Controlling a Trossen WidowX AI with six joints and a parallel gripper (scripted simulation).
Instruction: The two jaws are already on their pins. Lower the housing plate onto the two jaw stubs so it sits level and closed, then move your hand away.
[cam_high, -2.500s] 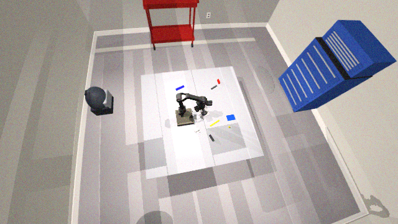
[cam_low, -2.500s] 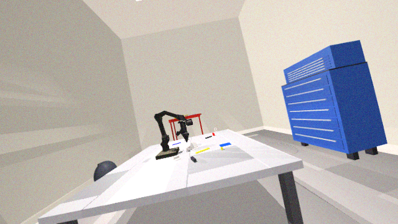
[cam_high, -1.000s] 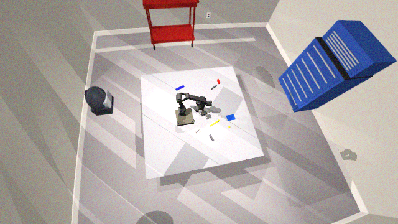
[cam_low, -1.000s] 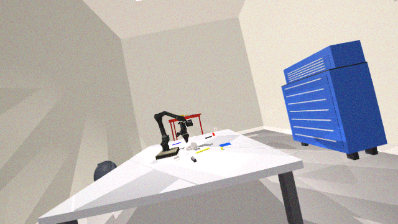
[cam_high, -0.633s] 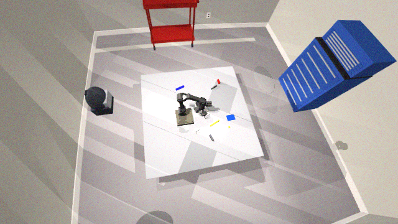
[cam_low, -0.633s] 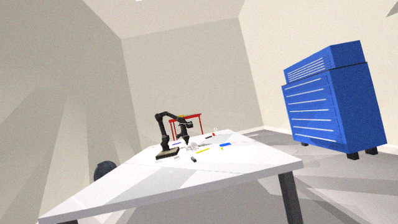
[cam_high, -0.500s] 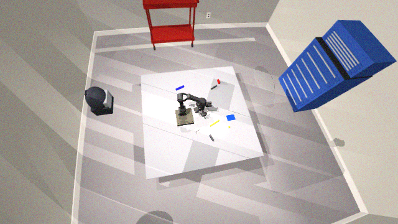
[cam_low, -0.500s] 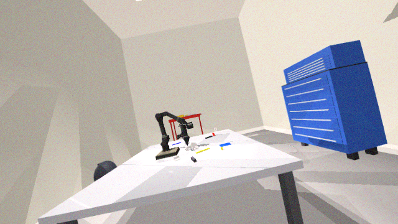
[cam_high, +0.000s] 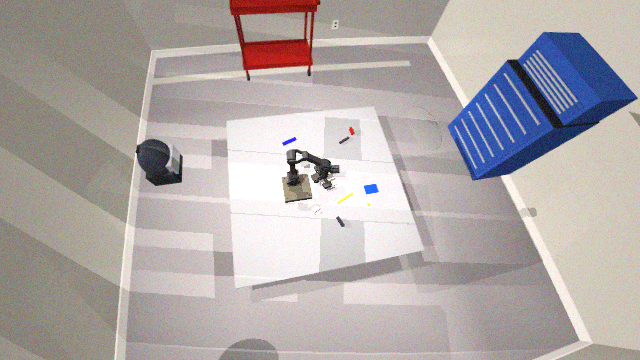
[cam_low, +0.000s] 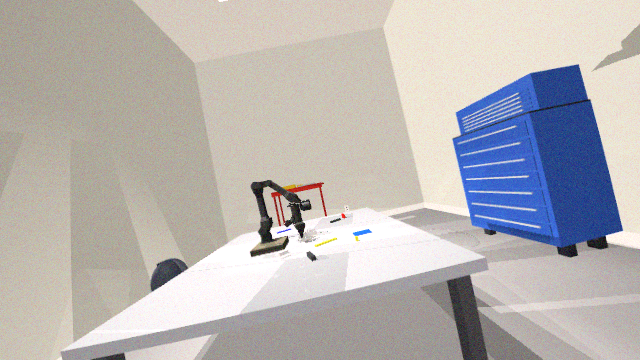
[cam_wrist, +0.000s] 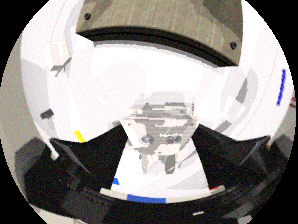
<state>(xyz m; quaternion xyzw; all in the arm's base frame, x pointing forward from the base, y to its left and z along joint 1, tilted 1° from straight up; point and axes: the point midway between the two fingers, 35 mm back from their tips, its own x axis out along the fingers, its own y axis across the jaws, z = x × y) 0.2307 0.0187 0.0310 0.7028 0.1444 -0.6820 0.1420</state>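
- The housing plate, a pale grey flat part with two round dark marks (cam_wrist: 160, 133), is between the fingers of the black parallel-jaw gripper (cam_high: 327, 185) (cam_low: 301, 235) (cam_wrist: 158, 124), low over the work area.
- The fingers stand wide, but they are closed against the two side edges of this plate, so I judge that it is pinched.
- Two pale grey prongs, probably the jaws (cam_wrist: 170, 163), show at the plate's lower edge in the wrist view. Their pins and stubs I cannot tell apart, because shadows and light parts mix there.
- Farther out, the yellow narrow bar (cam_high: 345, 198) (cam_low: 326, 242) (cam_wrist: 79, 136) and the blue flat block (cam_high: 371, 189) (cam_low: 362, 232) (cam_wrist: 116, 181) lie apart from the assembly, on the white rectangular table (cam_high: 270, 250) (cam_low: 250, 300) (cam_wrist: 105, 75).
- About progress: the jaws are on their pins according to the task, and the plate is brought to the place. I judge the work is in its lowering part; whether the plate is already seated level, the pictures do not show.
- What is left: to confirm the level closing, to open the fingers evenly, and to move away. A tilted plate could catch on one stub.
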